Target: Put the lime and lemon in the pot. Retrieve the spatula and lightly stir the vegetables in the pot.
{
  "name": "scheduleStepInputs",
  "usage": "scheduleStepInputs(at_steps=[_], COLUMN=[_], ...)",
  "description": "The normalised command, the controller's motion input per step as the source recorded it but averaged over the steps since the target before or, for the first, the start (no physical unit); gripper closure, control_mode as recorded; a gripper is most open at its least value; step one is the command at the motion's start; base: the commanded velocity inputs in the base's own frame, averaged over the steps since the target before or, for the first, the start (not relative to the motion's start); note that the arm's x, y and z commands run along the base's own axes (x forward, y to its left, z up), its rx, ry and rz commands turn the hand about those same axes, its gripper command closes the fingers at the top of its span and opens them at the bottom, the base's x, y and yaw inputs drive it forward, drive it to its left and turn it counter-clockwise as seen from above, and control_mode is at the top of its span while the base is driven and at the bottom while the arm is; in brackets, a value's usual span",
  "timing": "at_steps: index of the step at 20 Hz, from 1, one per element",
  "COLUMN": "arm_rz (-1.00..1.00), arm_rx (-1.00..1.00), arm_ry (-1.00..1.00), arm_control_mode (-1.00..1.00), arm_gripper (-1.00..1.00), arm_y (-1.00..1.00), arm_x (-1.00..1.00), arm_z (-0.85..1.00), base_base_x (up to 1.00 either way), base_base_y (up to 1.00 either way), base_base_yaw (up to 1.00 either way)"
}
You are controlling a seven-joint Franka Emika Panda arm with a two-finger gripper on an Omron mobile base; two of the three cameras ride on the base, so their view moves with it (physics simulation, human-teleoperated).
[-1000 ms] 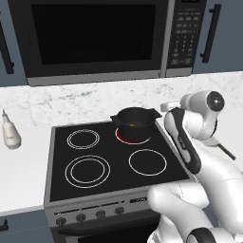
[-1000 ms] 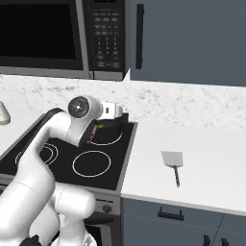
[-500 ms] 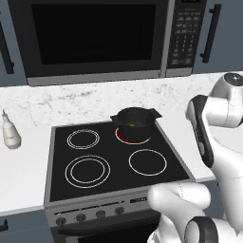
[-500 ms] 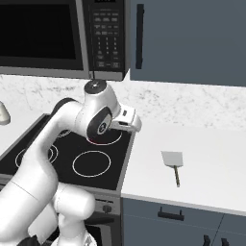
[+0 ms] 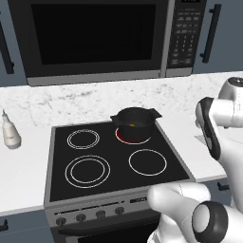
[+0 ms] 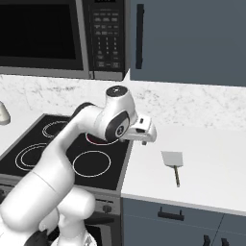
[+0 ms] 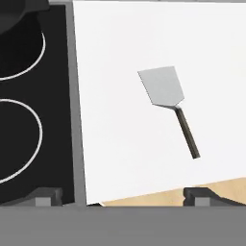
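Note:
The black pot (image 5: pixel 135 122) stands on the stove's back right burner, and a speck of yellow lemon (image 5: pixel 133 125) shows inside it. The lime is hidden. On the white counter right of the stove lies the spatula (image 6: pixel 172 160), pale grey blade toward the wall and dark handle toward the front edge. My gripper (image 6: pixel 145 139) hovers open above the stove's right edge, left of the spatula. In the hand view the spatula (image 7: pixel 163 87) lies right of centre, well ahead of my gripper (image 7: pixel 122 199), whose dark fingertips (image 7: pixel 45 196) stand wide apart with nothing between them. The pot's edge (image 7: pixel 19 14) is at the top left.
A microwave (image 5: pixel 95 38) hangs over the stove (image 5: pixel 109 161). A small white bottle (image 5: pixel 10 135) stands on the counter left of the stove. Grey cabinets (image 6: pixel 192 38) hang above the right counter (image 6: pixel 211 158), where the spatula lies alone.
My arm has swung right, from above the pot to above the stove's right edge near the spatula. The gripper stayed open. Pot and spatula have not moved.

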Motion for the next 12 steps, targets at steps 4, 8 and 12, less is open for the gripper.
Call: scheduleStepInputs(at_steps=[4,8,12], arm_rz=[0.0,0.0,0.01], arm_rx=[0.01,0.04,0.03], arm_ry=[0.18,0.24,0.13], arm_control_mode=[-1.0,-1.0,-1.0], arm_gripper=[-1.0,-1.0,-1.0], arm_y=[-0.64,-0.95,-0.77], arm_x=[0.0,-0.04,0.0], arm_z=[-0.45,-0.46,-0.45], base_base_x=[0.0,0.0,0.0], base_base_y=[0.0,0.0,0.0], base_base_yaw=[0.0,0.0,0.0])
